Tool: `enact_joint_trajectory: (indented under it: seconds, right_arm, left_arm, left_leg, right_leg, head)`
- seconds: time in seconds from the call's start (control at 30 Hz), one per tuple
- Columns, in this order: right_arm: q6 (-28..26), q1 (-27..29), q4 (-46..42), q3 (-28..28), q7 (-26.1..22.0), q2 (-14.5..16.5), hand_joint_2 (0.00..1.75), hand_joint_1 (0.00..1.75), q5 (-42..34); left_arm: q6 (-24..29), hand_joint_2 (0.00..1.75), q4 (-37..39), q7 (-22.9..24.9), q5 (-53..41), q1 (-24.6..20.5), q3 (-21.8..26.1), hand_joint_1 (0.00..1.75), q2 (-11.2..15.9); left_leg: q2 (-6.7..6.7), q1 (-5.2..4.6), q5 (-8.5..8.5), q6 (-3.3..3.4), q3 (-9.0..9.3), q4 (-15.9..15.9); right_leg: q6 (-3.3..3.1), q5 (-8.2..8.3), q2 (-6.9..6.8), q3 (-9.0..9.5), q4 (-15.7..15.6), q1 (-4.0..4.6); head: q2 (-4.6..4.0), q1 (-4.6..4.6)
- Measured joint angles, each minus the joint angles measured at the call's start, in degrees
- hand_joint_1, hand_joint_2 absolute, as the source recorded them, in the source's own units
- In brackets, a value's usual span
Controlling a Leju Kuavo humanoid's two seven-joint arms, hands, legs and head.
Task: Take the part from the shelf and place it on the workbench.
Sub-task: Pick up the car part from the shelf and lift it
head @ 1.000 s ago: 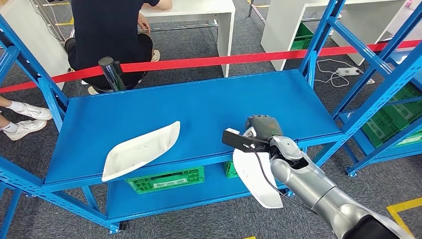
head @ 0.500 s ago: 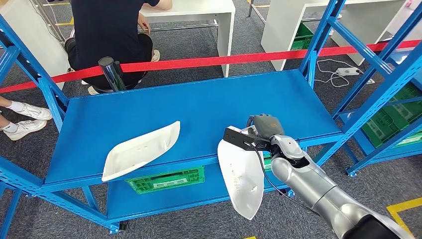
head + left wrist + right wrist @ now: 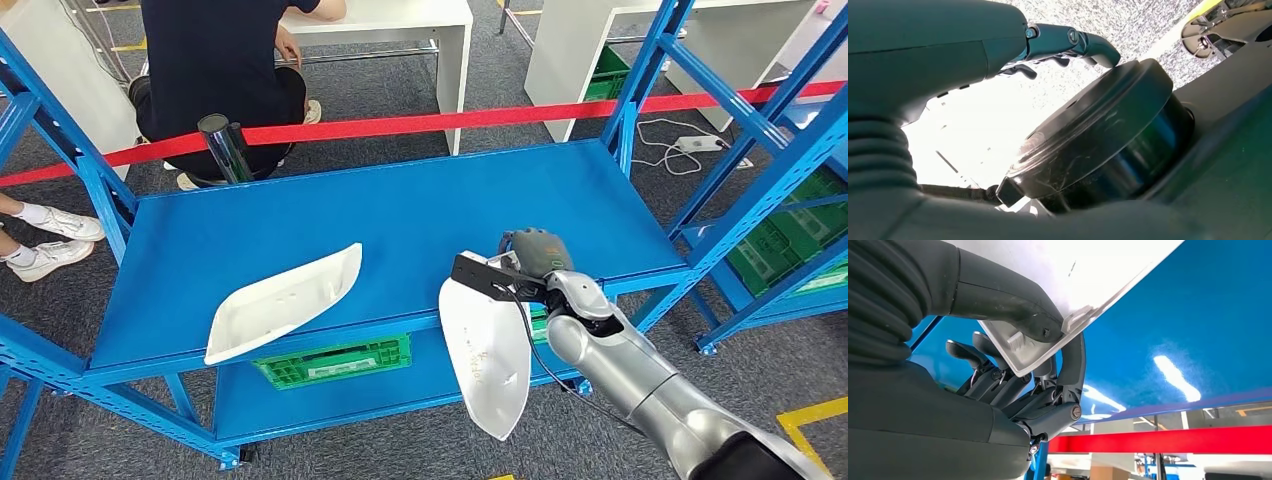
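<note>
Right hand: the right hand (image 3: 530, 262) is at the front edge of the blue shelf (image 3: 420, 215), near its right end. Its fingers (image 3: 998, 375) and thumb are clamped on the top end of a white part (image 3: 487, 352).
Held part: the held white part hangs down from the hand, in front of the shelf edge. Its pointed tip aims at the grey floor (image 3: 420, 440). In the right wrist view the part's edge (image 3: 1083, 315) sits between the thumb and the darker fingers.
Second part: another white part (image 3: 283, 300) lies flat on the shelf top, toward the left and near the front edge. It is well apart from the hand.
Left hand: the left hand (image 3: 948, 55) is seen close up in its own wrist view. Its fingers (image 3: 1083, 42) reach out over the bright floor. I cannot tell if they are apart or together, and I see nothing in them.
Under the shelf: a green crate (image 3: 335, 362) sits on the lower level.
Behind the shelf: a red barrier tape (image 3: 450, 122) runs across. A person in dark clothes (image 3: 225, 60) sits behind it by a white table (image 3: 400, 20).
</note>
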Motion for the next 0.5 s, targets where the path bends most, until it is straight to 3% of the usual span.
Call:
enact_joint_trajectory:
  seconds: [0.5]
  right_arm:
    - [-2.6, 0.0, -0.9, -0.9, -0.9, -0.2, 1.75, 1.75, -2.0]
  left_arm:
    - [0.0, 1.75, 0.0, -0.2, 0.8, 0.3, 1.1, 0.0, 0.0]
  left_leg:
    - [-0.02, 0.0, 0.0, 0.0, 0.0, 0.0]
  right_leg:
    - [0.0, 0.0, 0.0, 0.01, 0.0, 0.0]
  head:
    - [0.0, 0.0]
